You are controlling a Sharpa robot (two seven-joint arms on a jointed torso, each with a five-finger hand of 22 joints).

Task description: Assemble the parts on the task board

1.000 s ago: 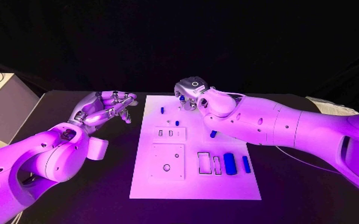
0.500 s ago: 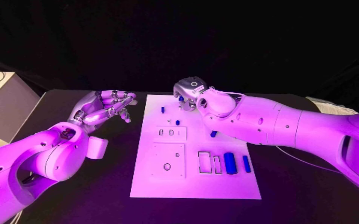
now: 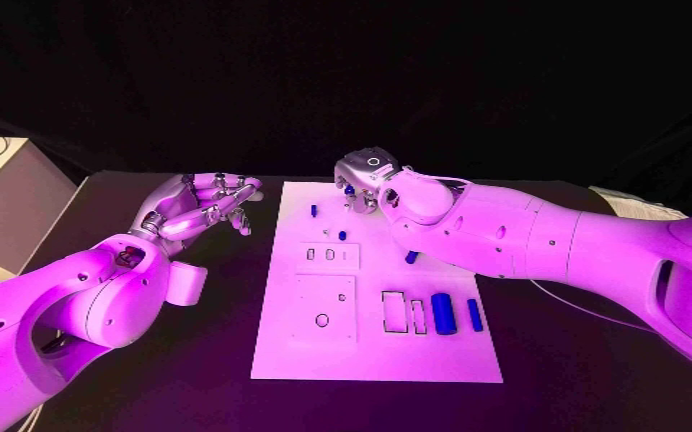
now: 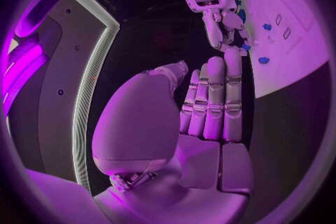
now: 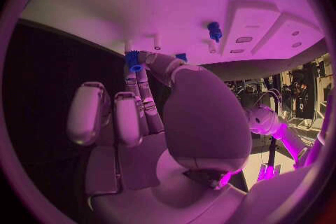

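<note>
A black table carries what looks like a pale box at its left edge.

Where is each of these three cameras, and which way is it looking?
Head view: from the robot's head, down at the white task board on the black table; both white arms show, the left hand beside the board, the right hand over its far end.
Left wrist view: behind the left hand, facing across the board toward the right hand.
Right wrist view: behind the right hand, facing the board; a small blue part sits at its fingertips.
All three share the board.
</note>
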